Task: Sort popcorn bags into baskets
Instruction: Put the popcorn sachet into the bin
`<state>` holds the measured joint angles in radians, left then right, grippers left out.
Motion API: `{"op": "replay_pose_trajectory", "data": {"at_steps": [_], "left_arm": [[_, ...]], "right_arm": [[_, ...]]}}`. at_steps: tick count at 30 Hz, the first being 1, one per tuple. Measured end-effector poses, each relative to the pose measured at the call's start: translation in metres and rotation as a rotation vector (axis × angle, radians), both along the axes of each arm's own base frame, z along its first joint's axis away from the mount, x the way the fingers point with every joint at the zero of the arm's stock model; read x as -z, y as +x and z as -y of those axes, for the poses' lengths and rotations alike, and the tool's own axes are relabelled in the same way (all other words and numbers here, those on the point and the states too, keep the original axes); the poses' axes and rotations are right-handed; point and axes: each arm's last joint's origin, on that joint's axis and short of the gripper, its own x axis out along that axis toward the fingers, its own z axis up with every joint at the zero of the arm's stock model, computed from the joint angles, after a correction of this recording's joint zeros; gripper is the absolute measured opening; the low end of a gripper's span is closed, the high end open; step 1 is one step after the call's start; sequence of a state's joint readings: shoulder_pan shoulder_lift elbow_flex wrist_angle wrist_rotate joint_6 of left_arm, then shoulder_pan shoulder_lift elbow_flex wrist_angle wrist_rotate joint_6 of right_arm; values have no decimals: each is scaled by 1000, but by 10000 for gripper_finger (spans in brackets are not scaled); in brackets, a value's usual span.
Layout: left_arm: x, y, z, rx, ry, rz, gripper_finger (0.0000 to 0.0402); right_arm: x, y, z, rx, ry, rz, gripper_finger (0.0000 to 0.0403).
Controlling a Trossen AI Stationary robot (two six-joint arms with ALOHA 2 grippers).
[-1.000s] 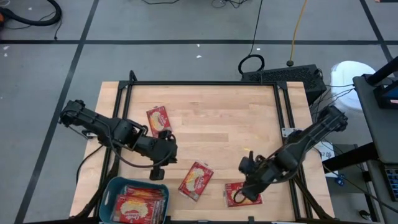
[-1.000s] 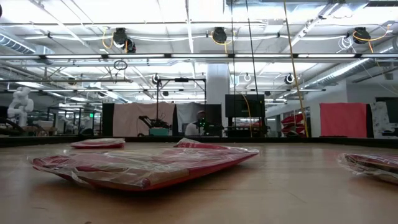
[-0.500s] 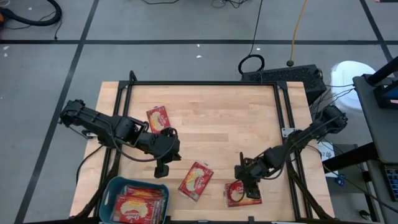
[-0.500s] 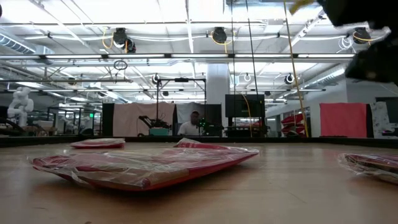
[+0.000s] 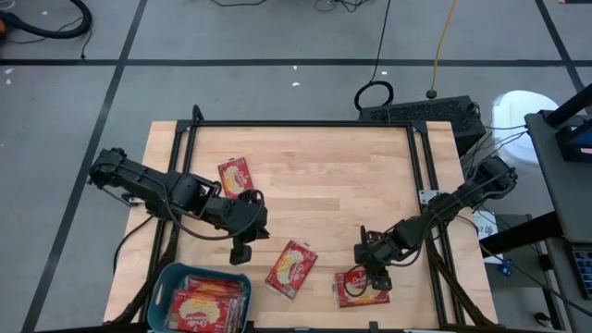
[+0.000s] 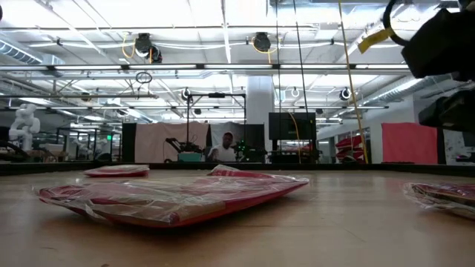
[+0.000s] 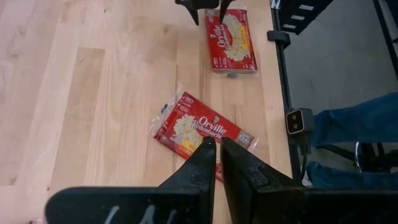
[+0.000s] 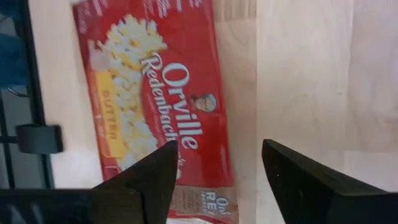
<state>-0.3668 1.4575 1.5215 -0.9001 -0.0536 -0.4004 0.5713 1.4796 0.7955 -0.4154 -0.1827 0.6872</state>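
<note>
High view: right gripper (image 5: 373, 275), fingers spread, hovers over a popcorn bag (image 5: 361, 289) at lower right. Left gripper (image 5: 240, 255), fingers pressed together, sits left of center above the teal basket (image 5: 166, 282) of bags.

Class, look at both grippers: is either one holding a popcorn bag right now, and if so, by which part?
Nothing is held. The right gripper is open over a popcorn bag on the table, one finger over its edge. The left gripper is shut and empty.

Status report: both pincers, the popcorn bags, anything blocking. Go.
Right pincer open over bag at table's near right. Left pincer shut, empty, beside basket. Two more bags loose. Nothing blocking.
</note>
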Motion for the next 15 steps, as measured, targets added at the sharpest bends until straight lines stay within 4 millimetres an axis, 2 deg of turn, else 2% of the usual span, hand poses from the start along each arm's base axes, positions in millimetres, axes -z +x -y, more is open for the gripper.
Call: {"op": "replay_pose_trajectory", "data": {"at_steps": [15], "left_arm": [[0, 0, 0, -15, -10, -9, 26]], "right_arm": [[15, -9, -4, -33, 21, 29, 127]]}}
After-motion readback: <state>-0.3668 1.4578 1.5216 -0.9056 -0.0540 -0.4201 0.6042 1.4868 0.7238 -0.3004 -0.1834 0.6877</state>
